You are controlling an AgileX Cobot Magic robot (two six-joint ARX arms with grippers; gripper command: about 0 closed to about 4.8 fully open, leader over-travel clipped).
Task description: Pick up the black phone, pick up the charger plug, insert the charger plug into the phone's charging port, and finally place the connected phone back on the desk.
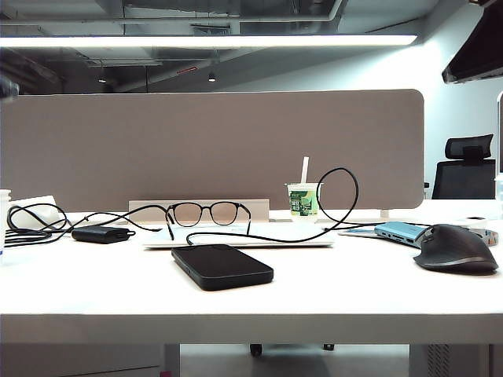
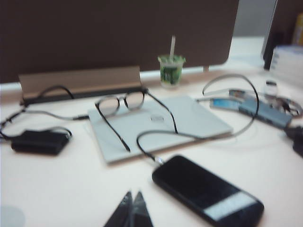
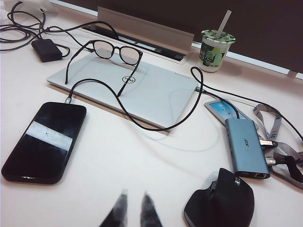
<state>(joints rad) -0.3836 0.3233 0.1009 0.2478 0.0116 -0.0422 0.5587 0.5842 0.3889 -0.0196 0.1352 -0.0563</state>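
Left to right across the desk (image 1: 251, 302): far left sits a small black box w/ cables (image 1: 100, 234), well apart from the action. The left hand (image 2: 133, 204) hangs well above bare desk, fingers pressed together at the tips, clenched on nothing. The black phone (image 2: 207, 193) lies just ahead of it and toward the middle, flat, screen up. The phone's long axis runs diagonal in both wrist views, w/ its near short edge pointing roughly back at the laptop (image 3: 128, 90). The charger plug (image 3: 68, 100) lies right at that short edge in the right wrist view, looking already seated or touching the port; too small to tell which. Its thin cable loops back over the laptop lid and past the glasses (image 1: 207, 213), which rest on the laptop behind the phone. Further right: a green cup w/ straw (image 1: 303, 198), then a blue-grey hub (image 3: 246, 146) and the mouse (image 1: 459, 248). The right hand (image 3: 132, 208) hovers near the front edge btw phone and mouse, fingers slightly parted, grasping nothing. Judgement: the left hand looks nearer the phone; the right has the mouse close beside it. The cable loop and glasses are the likely snags if the phone gets lifted.
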